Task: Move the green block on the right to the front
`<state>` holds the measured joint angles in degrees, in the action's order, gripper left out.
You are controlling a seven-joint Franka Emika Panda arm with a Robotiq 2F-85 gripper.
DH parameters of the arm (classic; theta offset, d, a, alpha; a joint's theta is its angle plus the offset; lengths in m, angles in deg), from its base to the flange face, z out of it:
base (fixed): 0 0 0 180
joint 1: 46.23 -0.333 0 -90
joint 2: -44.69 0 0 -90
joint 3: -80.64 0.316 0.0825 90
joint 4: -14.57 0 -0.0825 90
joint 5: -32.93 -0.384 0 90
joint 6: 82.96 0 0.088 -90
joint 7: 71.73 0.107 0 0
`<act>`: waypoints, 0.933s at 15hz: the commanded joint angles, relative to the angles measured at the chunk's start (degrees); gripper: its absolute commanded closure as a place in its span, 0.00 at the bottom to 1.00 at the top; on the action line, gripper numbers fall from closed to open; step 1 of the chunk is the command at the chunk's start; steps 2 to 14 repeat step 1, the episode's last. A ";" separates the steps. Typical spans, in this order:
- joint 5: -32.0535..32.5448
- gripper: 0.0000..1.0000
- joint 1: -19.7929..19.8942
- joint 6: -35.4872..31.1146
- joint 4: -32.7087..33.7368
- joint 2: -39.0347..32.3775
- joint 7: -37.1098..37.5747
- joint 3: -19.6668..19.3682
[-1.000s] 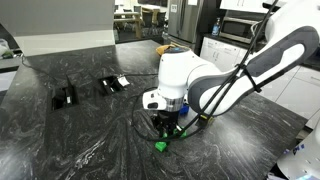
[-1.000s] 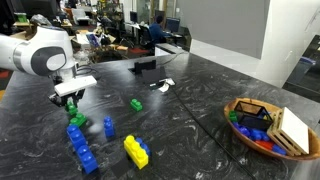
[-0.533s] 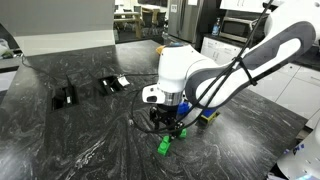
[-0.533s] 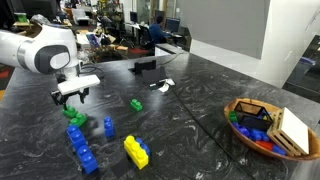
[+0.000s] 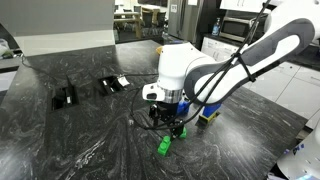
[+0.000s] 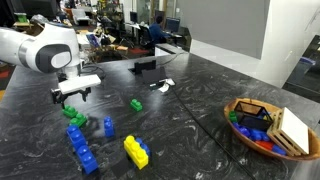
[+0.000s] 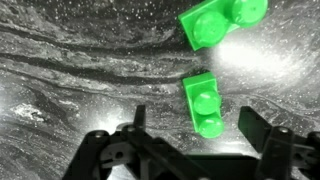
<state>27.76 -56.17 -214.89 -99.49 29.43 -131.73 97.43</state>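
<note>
The green block [image 7: 204, 103], a studded brick, lies on the dark marbled table just ahead of my gripper [image 7: 197, 128]. The jaws stand wide open on either side of it and touch nothing. A second green brick [image 7: 222, 22] lies a little beyond it. In both exterior views the gripper [image 5: 170, 125] [image 6: 70, 98] hangs slightly above the green block [image 5: 163, 146] [image 6: 76, 120]. The block rests well in from the table's edge.
A row of blue bricks [image 6: 80, 145] and a yellow brick [image 6: 132, 150] lie close to the green block. Another green brick [image 6: 136, 104] sits mid-table. A basket [image 6: 236, 108] of toys stands at one end. Two black objects [image 5: 64, 97] [image 5: 110, 85] lie farther off.
The jaws have gone from shut on the green block to wide open. The gripper has lifted slightly, and the block stays on the table.
</note>
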 commanded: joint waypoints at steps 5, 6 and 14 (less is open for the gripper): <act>0.06 0.06 -0.05 0.21 0.21 -0.07 0.13 0.02; 0.06 0.06 -0.05 0.21 0.21 -0.07 0.13 0.02; 0.06 0.06 -0.05 0.21 0.21 -0.07 0.13 0.02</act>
